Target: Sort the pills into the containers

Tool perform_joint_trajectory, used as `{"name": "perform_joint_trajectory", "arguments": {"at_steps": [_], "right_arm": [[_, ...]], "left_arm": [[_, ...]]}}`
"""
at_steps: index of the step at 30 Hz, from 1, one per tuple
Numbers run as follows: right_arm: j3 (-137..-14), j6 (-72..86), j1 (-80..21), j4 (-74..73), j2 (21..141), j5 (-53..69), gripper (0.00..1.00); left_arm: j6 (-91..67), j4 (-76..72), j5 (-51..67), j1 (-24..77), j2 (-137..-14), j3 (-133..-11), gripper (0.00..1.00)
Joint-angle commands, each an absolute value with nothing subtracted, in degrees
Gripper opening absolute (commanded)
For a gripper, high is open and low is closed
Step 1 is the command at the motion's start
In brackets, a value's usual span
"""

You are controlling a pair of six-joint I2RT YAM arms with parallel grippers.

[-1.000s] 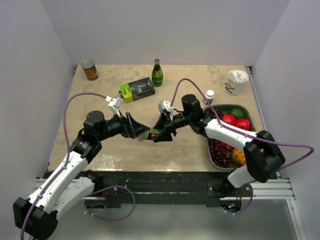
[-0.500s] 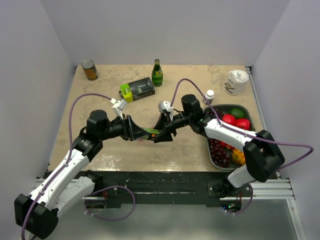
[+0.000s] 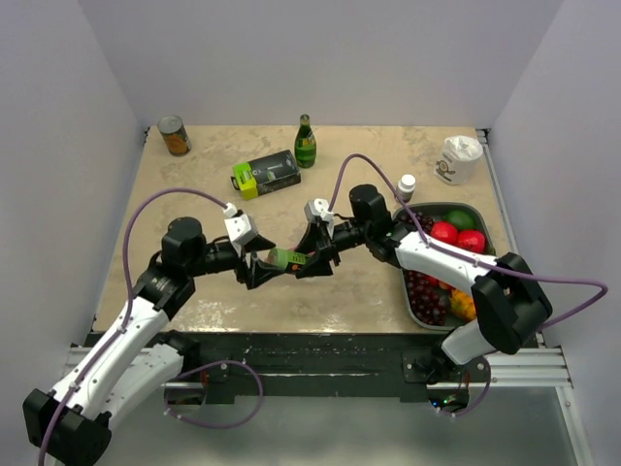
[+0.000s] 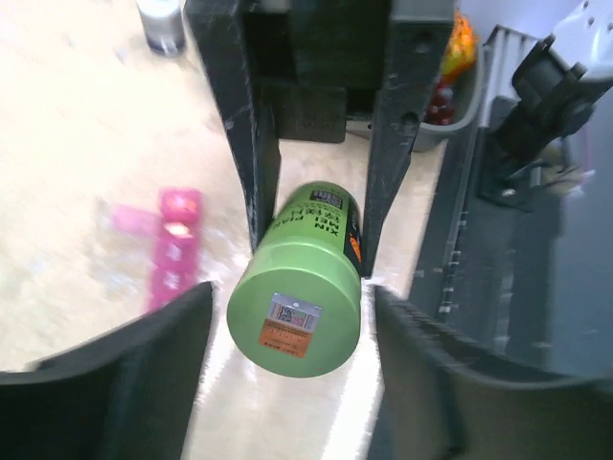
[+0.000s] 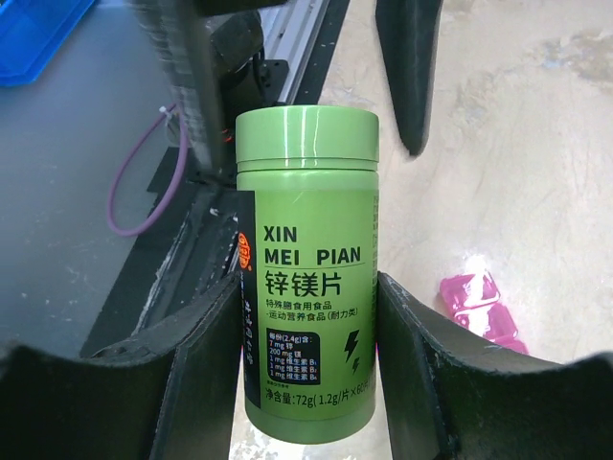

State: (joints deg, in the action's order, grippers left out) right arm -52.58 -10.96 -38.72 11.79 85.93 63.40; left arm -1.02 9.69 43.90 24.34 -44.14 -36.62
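Left wrist view shows the pink pill-organiser strip lying flat on the beige table, at about nine o'clock from the green bottle and well apart from it. In the right wrist view the strip sits at four o'clock from that bottle, only one end showing. The bottle hangs above the table, pinched at its body between the two black fingers of the right gripper. Its label reads "XIN MEI PIAN", then "锌镁片", with "72g" in the small print near the base. The flat cap carries a small white-and-orange sticker whose writing is too small to read. The left gripper faces the cap end, its fingers spread to either side of the cap with a gap on both sides. In the top external view, at twelve o'clock from the bottle, lie a black-and-lime box and a dark green glass bottle; a tin can stands at eleven o'clock, and a grey fruit tray at three o'clock.
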Motion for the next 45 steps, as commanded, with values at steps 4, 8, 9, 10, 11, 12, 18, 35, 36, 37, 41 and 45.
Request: {"name": "perform_joint_trajectory", "arguments": {"at_steps": [4,8,9,10,11,12,18,35,36,37,41,45], "right_arm": [[-55.0,-8.2,-38.1,12.8,85.7,64.4,0.00],[-55.0,-8.1,-38.1,12.8,85.9,64.6,0.00],[-55.0,-8.1,-38.1,12.8,85.7,64.6,0.00],[-55.0,-8.1,-38.1,12.7,85.8,64.6,0.00],[-55.0,-8.2,-38.1,12.7,85.8,64.6,0.00],[-55.0,-8.1,-38.1,12.8,85.7,64.6,0.00],[-54.9,-8.1,-38.5,12.8,86.0,64.6,0.00],[-55.0,-8.5,-38.4,12.5,86.0,64.6,0.00],[-55.0,-8.4,-38.5,12.6,86.0,64.6,0.00],[-55.1,-8.4,-38.4,12.6,86.0,64.6,0.00],[-55.0,-8.4,-38.4,12.6,86.0,64.5,0.00],[-55.0,-8.5,-38.4,12.6,85.9,64.0,0.00]], "left_arm": [[10.8,-2.7,42.4,24.8,-37.0,-34.1,0.88],[10.1,-2.5,42.6,24.8,-33.9,-32.7,0.91],[10.5,-1.5,42.6,24.8,-33.4,-32.8,0.91],[12.4,-0.1,42.8,24.8,-32.5,-32.9,0.91],[13.5,2.5,43.0,24.8,-32.0,-32.9,0.91],[15.3,3.8,43.5,24.8,-31.3,-32.9,0.91],[25.7,9.9,46.4,24.8,-35.4,-34.4,0.91],[28.7,11.1,54.1,24.8,-49.5,-40.9,0.81],[27.5,9.9,54.7,24.8,-49.2,-40.5,0.80],[27.0,9.3,55.1,24.8,-49.0,-39.8,0.79],[24.4,7.6,57.6,24.8,-49.7,-39.2,0.60],[20.0,8.5,58.2,24.8,-51.4,-39.6,0.06]]}}
